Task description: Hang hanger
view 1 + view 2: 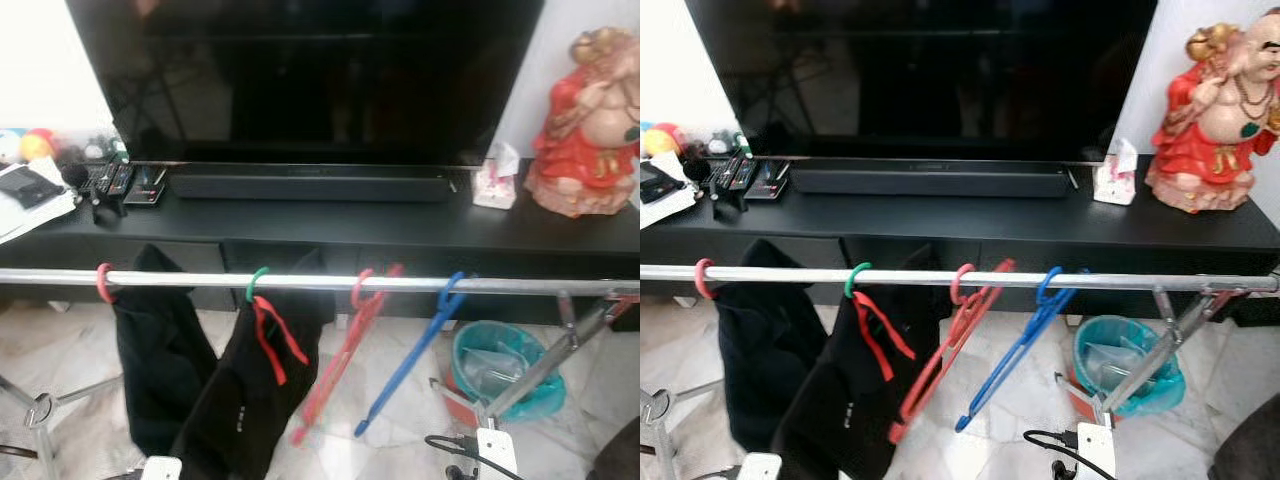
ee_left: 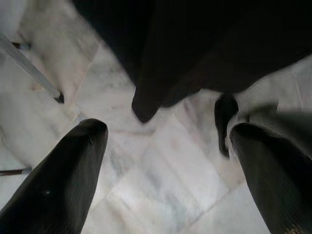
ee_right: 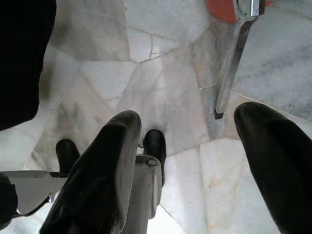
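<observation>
A silver clothes rail [image 1: 320,283] runs across in front of me. Hanging from it, left to right, are a red-hooked hanger [image 1: 103,283] under a black garment [image 1: 160,360], a green-hooked hanger [image 1: 257,284] with red straps in another black garment [image 1: 245,390], a bare red hanger [image 1: 340,360] and a bare blue hanger [image 1: 415,350]. Both arms hang low. My left gripper [image 2: 168,130] is open above the marble floor, close to the hem of a black garment [image 2: 195,48]. My right gripper [image 3: 189,116] is open too, holding nothing, near a rack leg [image 3: 233,68].
Behind the rail stands a black TV bench [image 1: 350,225] with a large TV [image 1: 310,70], a soundbar [image 1: 310,185], remotes [image 1: 115,180], a tissue pack [image 1: 496,178] and a red statue [image 1: 585,125]. A teal bin [image 1: 500,365] sits by the rack's right legs [image 1: 545,365].
</observation>
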Robot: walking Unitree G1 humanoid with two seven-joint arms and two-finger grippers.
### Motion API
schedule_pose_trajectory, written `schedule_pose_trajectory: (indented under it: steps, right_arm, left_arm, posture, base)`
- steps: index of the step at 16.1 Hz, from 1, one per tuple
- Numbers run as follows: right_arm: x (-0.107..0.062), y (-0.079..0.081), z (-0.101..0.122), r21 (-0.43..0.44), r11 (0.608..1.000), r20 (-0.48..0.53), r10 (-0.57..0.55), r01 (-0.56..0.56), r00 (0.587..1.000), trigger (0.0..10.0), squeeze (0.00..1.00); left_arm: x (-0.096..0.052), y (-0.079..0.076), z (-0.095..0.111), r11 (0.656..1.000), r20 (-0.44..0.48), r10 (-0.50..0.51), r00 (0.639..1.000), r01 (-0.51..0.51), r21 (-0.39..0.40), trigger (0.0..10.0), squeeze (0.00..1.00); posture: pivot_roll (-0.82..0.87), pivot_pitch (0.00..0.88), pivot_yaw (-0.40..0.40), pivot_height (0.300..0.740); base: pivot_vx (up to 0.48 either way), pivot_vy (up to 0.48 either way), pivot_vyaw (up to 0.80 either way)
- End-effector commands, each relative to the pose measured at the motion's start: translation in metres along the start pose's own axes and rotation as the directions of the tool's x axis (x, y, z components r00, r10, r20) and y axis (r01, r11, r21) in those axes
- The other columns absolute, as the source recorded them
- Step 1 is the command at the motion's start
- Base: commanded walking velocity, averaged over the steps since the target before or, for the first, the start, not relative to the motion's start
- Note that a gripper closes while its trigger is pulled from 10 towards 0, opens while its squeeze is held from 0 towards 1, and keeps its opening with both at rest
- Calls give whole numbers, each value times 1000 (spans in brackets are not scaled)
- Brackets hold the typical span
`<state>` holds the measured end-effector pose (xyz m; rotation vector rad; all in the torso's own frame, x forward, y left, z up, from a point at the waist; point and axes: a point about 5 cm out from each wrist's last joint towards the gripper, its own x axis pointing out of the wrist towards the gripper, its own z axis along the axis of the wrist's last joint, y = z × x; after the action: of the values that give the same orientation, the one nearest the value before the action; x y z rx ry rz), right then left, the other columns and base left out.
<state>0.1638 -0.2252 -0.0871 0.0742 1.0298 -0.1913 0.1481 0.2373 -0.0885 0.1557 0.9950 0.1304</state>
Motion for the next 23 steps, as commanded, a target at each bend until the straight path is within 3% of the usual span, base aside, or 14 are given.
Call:
schedule_pose_trajectory:
  steps: [1,3,4,6,10,11,13,16,18,20,23]
  right_arm:
    - [0,-1,-1,4,1000,-5,-2,2,1000,10000,0]
    - [0,-3,0,-7,1000,-9,0,0,1000,10000,0]
    - [0,-4,0,-17,1000,-10,4,-4,1000,10000,0]
    - [-1,-4,0,-22,1000,-11,8,-8,1000,10000,0]
    - [-1,-6,0,-36,999,-14,11,-11,1000,10000,0]
    - [-1,-6,0,-38,999,-16,14,-14,1000,10000,0]
    - [-1,-5,-1,-44,999,-20,16,-17,1000,10000,0]
    - [-1,-5,-1,-46,999,-24,21,-22,999,10000,0]
    - [-1,-5,-2,-47,999,-26,23,-24,999,10000,0]
    - [-1,-5,-1,-81,996,-34,31,-34,999,10000,0]
    - [-1,-6,-1,-84,996,-37,33,-36,999,10000,0]
  left_arm:
    - [0,11,11,998,64,44,997,-42,-36,10000,0]
    - [-1,19,16,997,132,73,989,-68,-47,10000,0]
    - [-8,15,55,995,400,98,911,-83,-54,10000,0]
    - [-22,27,61,984,438,174,882,-168,-53,10000,0]
    - [-70,16,72,990,654,139,744,-113,-82,10000,0]
    - [-79,12,71,991,659,131,741,-102,-81,10000,0]
    - [-83,14,63,991,614,131,778,-92,-95,10000,0]
    - [-68,21,39,987,501,159,850,-117,-114,10000,0]
    - [-70,21,36,984,494,170,853,-122,-127,10000,0]
    - [-87,23,27,974,481,224,847,-180,-137,10000,0]
    - [-104,36,9,935,473,355,807,-308,-175,10000,0]
  posture:
    - [86,0,11,740]
    - [112,0,3,740]
    - [116,0,0,740]
    - [125,0,-5,740]
    - [141,0,-4,740]
    - [143,0,-3,740]
    - [147,0,-5,740]
    - [136,0,-1,740]
    - [139,0,-1,740]
    - [144,0,1,740]
    - [162,0,-5,740]
  base:
    - [0,0,0]
    - [0,0,0]
    - [0,0,0]
    - [0,0,0]
    - [0,0,0]
    - [0,0,0]
    - [0,0,0]
    - [0,0,0]
    - [0,0,0]
    - [0,0,0]
    - [0,0,0]
